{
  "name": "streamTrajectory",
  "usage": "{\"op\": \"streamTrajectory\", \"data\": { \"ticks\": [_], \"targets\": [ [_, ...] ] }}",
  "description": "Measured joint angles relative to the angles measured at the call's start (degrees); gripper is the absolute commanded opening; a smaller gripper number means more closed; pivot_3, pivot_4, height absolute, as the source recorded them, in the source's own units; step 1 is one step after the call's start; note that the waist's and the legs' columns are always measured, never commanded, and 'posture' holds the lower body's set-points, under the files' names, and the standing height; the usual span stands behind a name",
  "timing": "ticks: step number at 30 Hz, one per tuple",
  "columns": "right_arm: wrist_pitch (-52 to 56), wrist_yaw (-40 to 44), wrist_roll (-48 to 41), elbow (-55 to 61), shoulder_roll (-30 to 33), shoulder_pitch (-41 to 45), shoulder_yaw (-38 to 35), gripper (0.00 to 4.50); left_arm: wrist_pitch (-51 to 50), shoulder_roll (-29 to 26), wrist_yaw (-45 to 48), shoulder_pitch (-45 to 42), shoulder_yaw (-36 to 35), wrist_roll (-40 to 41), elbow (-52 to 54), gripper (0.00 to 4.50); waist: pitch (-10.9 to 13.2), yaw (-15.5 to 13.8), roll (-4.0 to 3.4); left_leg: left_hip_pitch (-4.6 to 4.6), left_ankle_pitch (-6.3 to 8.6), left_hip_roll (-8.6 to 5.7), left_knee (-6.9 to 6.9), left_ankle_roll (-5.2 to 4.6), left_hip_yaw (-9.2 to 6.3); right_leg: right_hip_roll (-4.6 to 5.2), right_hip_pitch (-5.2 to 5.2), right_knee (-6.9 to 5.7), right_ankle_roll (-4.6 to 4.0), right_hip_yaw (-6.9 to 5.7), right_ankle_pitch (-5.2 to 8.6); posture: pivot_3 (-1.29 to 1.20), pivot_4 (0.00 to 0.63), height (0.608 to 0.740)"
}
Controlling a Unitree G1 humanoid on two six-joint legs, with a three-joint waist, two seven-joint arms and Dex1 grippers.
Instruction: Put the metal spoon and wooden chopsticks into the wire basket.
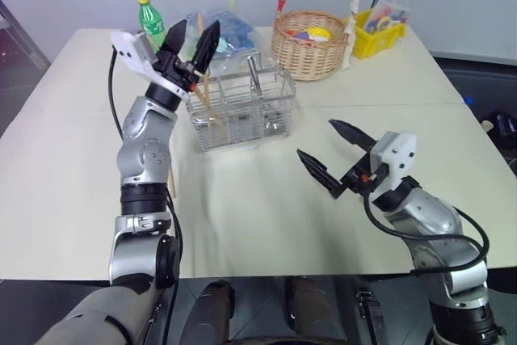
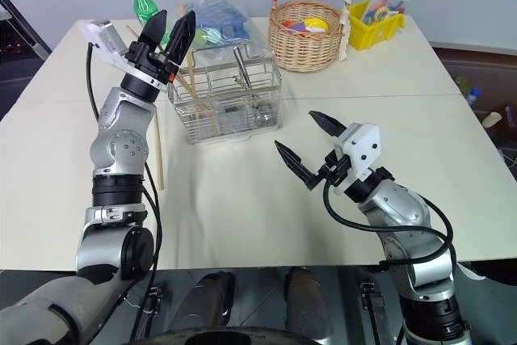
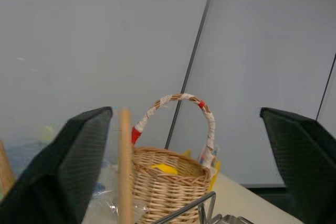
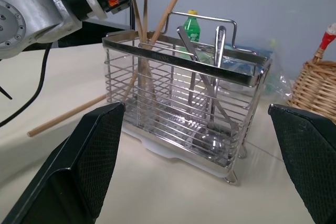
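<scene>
Both grippers stood wide open and empty around the wire basket [image 4: 184,103].

The right wrist view showed the metal spoon [image 4: 216,77] standing inside the shiny mesh, wooden chopsticks [image 4: 152,30] leaning in its end compartment, one more lying on the table [image 1: 171,175]. The left gripper [image 1: 192,42] hovered above that end; the right gripper [image 1: 329,155] hung over bare cloth.

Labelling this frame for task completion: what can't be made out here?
- Wooden chopsticks in the wire basket: the count is unclear; the left hand covers their tops in the eye views, and the wires cross them in the right wrist view.
- Stick on the table: the left arm hides most of it in the eye views.
- Metal spoon: its bowl is lost behind the mesh.
- Wicker basket contents: too small.
</scene>
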State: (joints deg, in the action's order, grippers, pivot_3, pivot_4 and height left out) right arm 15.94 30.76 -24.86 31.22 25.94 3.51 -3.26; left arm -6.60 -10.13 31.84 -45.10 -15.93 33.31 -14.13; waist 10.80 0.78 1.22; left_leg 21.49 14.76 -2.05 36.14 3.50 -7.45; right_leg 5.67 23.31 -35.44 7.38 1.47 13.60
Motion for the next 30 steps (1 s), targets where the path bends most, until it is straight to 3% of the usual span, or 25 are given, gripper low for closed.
{"op": "streamTrajectory", "data": {
  "ticks": [5, 9, 15, 20, 24, 30],
  "targets": [
    [0.0, 1.1, -0.1, 0.0, 0.2, 0.0, 0.0, 4.5, -4.4, -0.9, -1.8, -0.8, -0.4, 2.9, 4.0, 4.46, 0.0, 0.1, 0.0, 0.0, 0.0, 0.0, 0.0, 0.0, -0.01, 0.0, 0.0, -0.01, 0.0, 0.0, 0.0, 0.0, 0.15, 0.74],
    [1.3, 3.1, -1.2, 0.0, 2.3, 1.1, 0.0, 4.5, -8.1, -5.2, -5.4, -5.4, -1.7, 4.7, 7.7, 4.46, 0.0, 0.2, 0.0, -0.01, 0.0, 0.0, 0.0, 0.0, -0.01, 0.0, 0.0, 0.0, 0.0, 0.0, 0.0, 0.0, 0.15, 0.74],
    [5.6, 6.1, -5.5, 0.5, 6.1, 1.6, -0.9, 4.5, -13.2, -14.4, -14.5, -5.4, -2.1, -0.9, 11.0, 4.46, 0.0, 0.2, -0.02, -0.04, 0.0, 0.0, -0.02, 0.0, -0.01, 0.0, -0.01, -0.02, 0.0, 0.0, 0.0, 0.0, 0.15, 0.74],
    [8.0, 8.6, -9.3, 2.6, 9.4, 1.7, -2.9, 4.5, -20.9, -18.2, -24.4, -0.4, -4.1, -5.7, 13.7, 4.46, 0.0, 0.0, -0.01, -0.03, 0.0, 0.0, -0.01, -0.01, -0.04, 0.0, -0.01, -0.02, 0.0, 0.0, 0.0, 0.0, 0.15, 0.74],
    [9.5, 10.0, -10.9, 2.7, 11.2, 2.5, -3.9, 4.5, -32.6, -18.8, -37.5, 3.4, -5.6, -12.1, 14.0, 4.46, 0.0, 0.1, -0.01, -0.04, 0.01, 0.0, -0.02, -0.01, -0.03, 0.0, -0.01, -0.03, 0.01, 0.0, 0.0, 0.0, 0.15, 0.74],
    [10.4, 10.2, -11.5, 2.7, 11.3, 3.4, -4.0, 4.5, -43.5, -13.2, -43.2, 6.3, -7.1, -12.5, 17.5, 4.46, 0.0, -0.3, 0.15, 0.06, 0.01, -0.01, 0.04, 0.0, -0.06, 0.0, -0.01, 0.03, 0.01, -0.02, 0.0, 0.0, 0.15, 0.74]
  ]
}}
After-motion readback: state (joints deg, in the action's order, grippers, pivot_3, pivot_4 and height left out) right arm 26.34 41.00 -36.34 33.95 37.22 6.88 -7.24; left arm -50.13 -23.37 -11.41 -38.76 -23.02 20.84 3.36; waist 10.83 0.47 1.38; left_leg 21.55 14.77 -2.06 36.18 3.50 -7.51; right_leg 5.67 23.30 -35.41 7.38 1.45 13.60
